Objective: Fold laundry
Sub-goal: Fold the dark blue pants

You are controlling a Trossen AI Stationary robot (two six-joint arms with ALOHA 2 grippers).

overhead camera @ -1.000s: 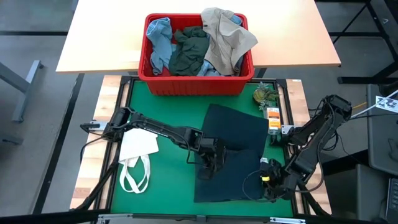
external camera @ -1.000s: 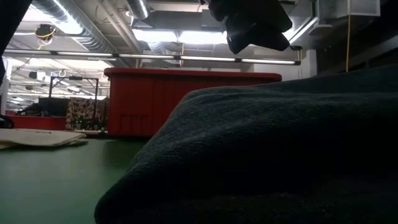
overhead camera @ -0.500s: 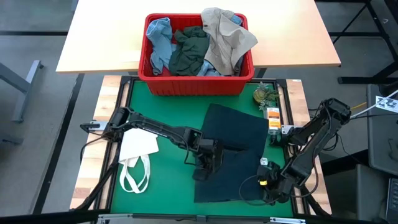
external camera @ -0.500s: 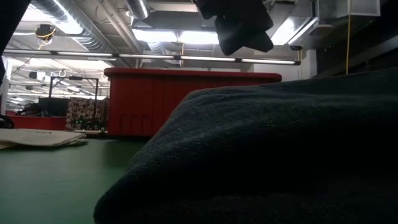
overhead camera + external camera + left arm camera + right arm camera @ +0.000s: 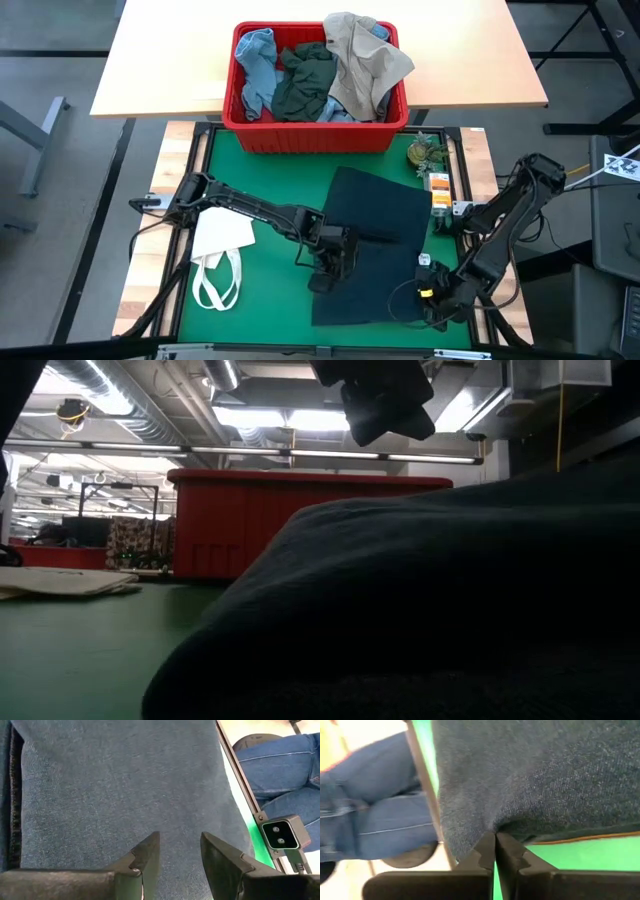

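Right gripper (image 5: 495,851), reaching low, pinches the jeans' (image 5: 375,240) near corner; left gripper (image 5: 179,851) (fingers spread) hovers over mid-cloth.

no readable text, labels or numbers (anywhere in view)

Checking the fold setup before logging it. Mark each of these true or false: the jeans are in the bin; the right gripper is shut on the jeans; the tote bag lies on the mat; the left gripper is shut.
1. The jeans are in the red bin. False: they lie on the green mat.
2. The right gripper is shut on the jeans' edge. True.
3. The tote bag lies on the mat. True.
4. The left gripper is shut. False: open over the jeans.
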